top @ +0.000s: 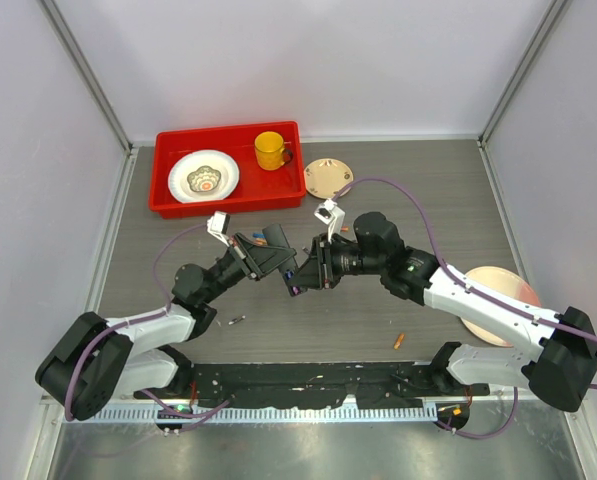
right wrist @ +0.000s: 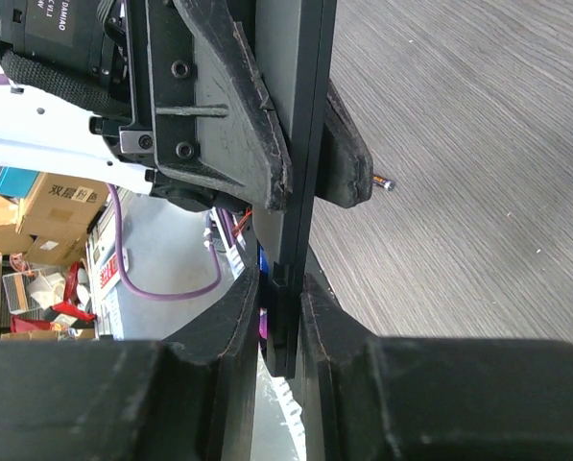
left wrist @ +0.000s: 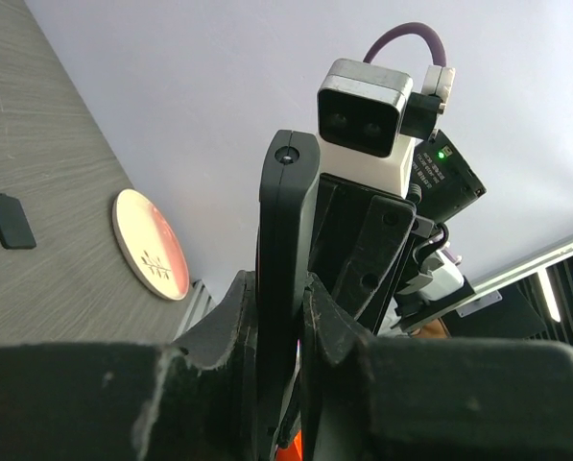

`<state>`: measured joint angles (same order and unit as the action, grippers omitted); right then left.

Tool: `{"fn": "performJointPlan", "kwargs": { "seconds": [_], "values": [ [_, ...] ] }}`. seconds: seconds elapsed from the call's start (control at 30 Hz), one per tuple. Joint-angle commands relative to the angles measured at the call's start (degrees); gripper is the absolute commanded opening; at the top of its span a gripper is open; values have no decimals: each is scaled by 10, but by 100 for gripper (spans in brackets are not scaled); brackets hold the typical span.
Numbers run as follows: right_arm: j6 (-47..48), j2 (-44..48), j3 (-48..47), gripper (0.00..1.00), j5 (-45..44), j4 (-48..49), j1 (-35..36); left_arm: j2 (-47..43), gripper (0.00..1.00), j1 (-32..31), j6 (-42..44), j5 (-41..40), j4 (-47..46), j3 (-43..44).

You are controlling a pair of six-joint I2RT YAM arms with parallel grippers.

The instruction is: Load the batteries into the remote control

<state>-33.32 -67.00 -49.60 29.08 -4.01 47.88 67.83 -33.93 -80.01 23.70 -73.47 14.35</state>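
The remote control (top: 299, 271) is a slim black bar held off the table between both grippers at the centre. My left gripper (top: 276, 262) is shut on it; in the left wrist view (left wrist: 278, 288) the remote (left wrist: 286, 221) stands edge on between the jaws. My right gripper (top: 314, 268) closes on its other end, seen in the right wrist view (right wrist: 281, 283) with the remote (right wrist: 303, 144). A bit of purple and blue (right wrist: 263, 322) shows beside it. An orange battery (top: 399, 341) and a dark battery (top: 236, 320) lie on the table. The black back cover (left wrist: 10, 221) lies flat on the table.
A red tray (top: 168, 200) at the back holds a white plate (top: 204, 176) and a yellow mug (top: 270, 150). A tan disc (top: 328, 177) lies beside it. A pink plate (top: 498, 300) sits partly under the right arm. Grey walls enclose three sides.
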Motion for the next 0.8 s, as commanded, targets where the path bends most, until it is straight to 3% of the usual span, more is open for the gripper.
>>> {"fn": "performJointPlan", "kwargs": {
  "seconds": [0.0, 0.17, 0.3, 0.77],
  "values": [
    [38, -7, -9, 1, -40, -18, 0, -5, 0, -17, -17, -25, -150, 19],
    [38, -10, -14, 4, -51, -28, 0, -5, 0, -23, -9, -38, -140, 21],
    [36, -9, -18, 16, -52, -32, 1, -2, 0, -23, -5, -40, -139, 20],
    [14, 4, -26, 41, -47, -25, -1, 4, 0, -24, 8, -46, -127, 13]
  ]
}}
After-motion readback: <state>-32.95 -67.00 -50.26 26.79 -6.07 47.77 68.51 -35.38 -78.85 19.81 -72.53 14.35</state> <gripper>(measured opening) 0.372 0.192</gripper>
